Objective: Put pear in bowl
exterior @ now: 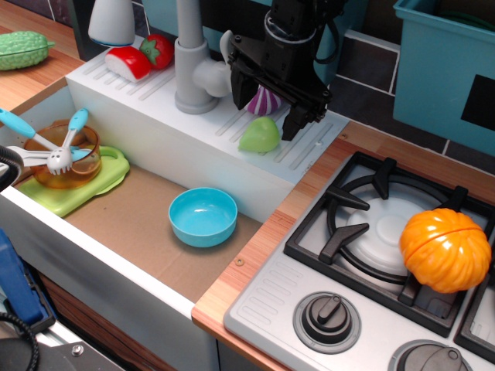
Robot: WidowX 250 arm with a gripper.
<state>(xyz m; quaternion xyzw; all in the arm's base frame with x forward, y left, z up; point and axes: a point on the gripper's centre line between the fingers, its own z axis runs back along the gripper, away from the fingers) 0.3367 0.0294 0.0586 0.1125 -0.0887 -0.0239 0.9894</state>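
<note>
One black gripper hangs over the white ridged drainboard of a toy kitchen, its fingers spread apart and grasping nothing. A light-green pear lies on the drainboard directly beneath it, between the fingers, just in front of a purple-and-white striped toy. Below, in the sunken sink, a light-blue bowl sits upright and unfilled, well apart from the pear. An orange toy pumpkin rests on the stove burner to the right.
</note>
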